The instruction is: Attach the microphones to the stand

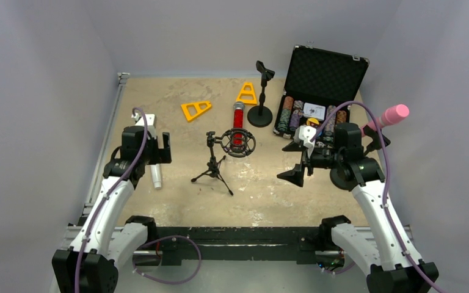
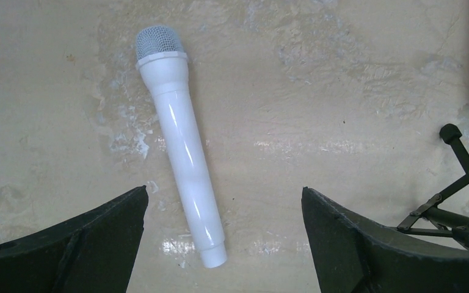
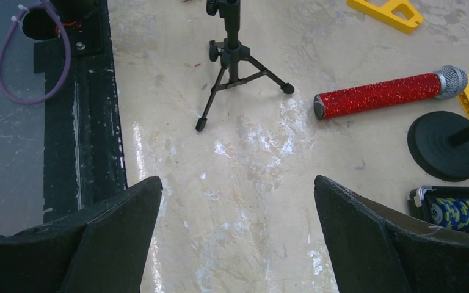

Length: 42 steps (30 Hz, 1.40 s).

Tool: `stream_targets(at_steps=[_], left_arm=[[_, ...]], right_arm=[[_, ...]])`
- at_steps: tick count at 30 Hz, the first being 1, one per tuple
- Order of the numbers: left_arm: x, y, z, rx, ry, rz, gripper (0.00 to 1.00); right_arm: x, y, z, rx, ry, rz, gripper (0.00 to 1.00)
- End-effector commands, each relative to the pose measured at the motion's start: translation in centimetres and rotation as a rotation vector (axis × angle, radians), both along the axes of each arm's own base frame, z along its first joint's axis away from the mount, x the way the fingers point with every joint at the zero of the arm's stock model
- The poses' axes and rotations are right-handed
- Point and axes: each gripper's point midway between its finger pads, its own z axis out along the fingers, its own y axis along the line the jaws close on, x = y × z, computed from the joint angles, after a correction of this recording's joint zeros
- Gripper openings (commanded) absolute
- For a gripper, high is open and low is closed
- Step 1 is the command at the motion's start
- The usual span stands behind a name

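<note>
Two claws stood spread and empty. White mic (image 2: 180, 146) lay flat beneath left claw (image 2: 224, 190); red mic (image 3: 378, 96) lay well ahead of right claw (image 3: 237, 179). Only the overhead view showed pink mic (image 1: 391, 115).

I see my left arm (image 1: 113, 195) reaching forward with its wrist tilted down and the left gripper (image 2: 224, 192) spread wide and empty, while my right arm (image 1: 372, 201) bends inward, its wrist tilted down and the right gripper (image 3: 237, 179) equally wide, holding nothing.
</note>
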Motion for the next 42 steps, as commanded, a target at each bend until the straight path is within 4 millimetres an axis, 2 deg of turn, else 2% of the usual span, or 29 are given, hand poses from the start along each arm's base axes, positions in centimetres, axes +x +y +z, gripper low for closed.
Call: stream_targets(at_steps=[1, 13, 20, 26, 30, 31, 34, 38, 42], left_arm=[[1.0, -0.3, 1.3, -0.057, -0.01, 0.009, 0.99], [1.1, -0.2, -1.1, -0.056, 0.109, 0.027, 0.99], [2.0, 0.5, -2.8, -0.06, 0.194, 0.059, 0.93], [2.4, 1.7, -5.4, -0.077, 0.316, 0.155, 0.86], [2.4, 1.8, -7.2, -0.086, 0.408, 0.189, 0.81], [2.3, 2.6, -7.8, -0.089, 0.432, 0.228, 0.81], [2.3, 3.2, -8.8, -0.083, 0.483, 0.265, 0.8], [2.4, 3.4, -10.2, -0.09, 0.554, 0.272, 0.66], [2.4, 3.2, -11.4, -0.102, 0.626, 0.264, 0.57]], right_arm=[[-0.6, 0.3, 1.4, 0.025, -0.042, 0.033, 0.98], [-0.8, 0.4, 1.5, 0.03, -0.041, 0.04, 0.98], [-1.0, 0.4, 1.6, 0.034, -0.047, 0.044, 0.98], [-1.2, 0.4, 1.9, 0.038, -0.056, 0.048, 0.98], [-1.3, 0.4, 2.1, 0.04, -0.062, 0.05, 0.98], [-1.3, 0.4, 2.2, 0.041, -0.065, 0.049, 0.98], [-1.4, 0.4, 2.1, 0.041, -0.064, 0.05, 0.98], [-1.5, 0.4, 2.2, 0.04, -0.066, 0.052, 0.98], [-1.5, 0.3, 2.3, 0.041, -0.07, 0.051, 0.98]])
